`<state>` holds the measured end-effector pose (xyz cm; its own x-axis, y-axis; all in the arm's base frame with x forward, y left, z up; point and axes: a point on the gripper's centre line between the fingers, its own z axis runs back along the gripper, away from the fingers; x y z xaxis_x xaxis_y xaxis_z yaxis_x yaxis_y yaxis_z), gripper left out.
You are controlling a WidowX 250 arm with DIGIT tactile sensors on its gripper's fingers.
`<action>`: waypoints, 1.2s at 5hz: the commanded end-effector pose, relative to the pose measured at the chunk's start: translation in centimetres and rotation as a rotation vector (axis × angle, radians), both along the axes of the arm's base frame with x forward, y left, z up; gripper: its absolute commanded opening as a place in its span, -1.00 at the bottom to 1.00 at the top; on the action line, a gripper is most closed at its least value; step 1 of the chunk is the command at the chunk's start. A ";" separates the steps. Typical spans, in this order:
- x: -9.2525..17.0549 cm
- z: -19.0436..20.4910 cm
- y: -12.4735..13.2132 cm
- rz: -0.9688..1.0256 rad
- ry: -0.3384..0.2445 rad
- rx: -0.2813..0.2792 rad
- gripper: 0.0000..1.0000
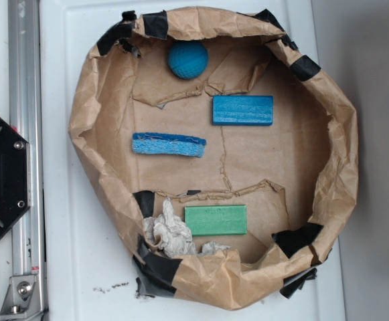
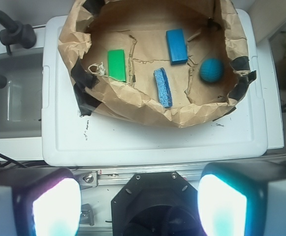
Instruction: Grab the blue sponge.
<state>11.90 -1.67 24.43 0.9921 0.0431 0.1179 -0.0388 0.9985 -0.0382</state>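
While gripper (image 2: 140,204) hangs wide open, well short of paper basin (image 1: 345,134), we note blue sponge (image 1: 169,144) left of ribbed blue block (image 1: 243,110); risk: grabbing block, snagging rim.

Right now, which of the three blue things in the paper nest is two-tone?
The blue sponge, lying left of centre: light blue porous body with a darker blue strip along one long side. The ribbed blue block and dimpled blue ball are each uniformly coloured.

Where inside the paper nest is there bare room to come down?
Widest bare patch: right of the blue sponge, below the blue block, above the green block. Crowded bottom-left, around the crumpled tissue. The ball sits at the top.
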 end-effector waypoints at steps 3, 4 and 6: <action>9.9 -8.0 0.5 -0.058 0.112 0.084 1.00; 13.3 -12.3 0.8 -0.113 0.140 0.164 1.00; 11.9 -16.7 4.1 -0.223 0.143 0.051 1.00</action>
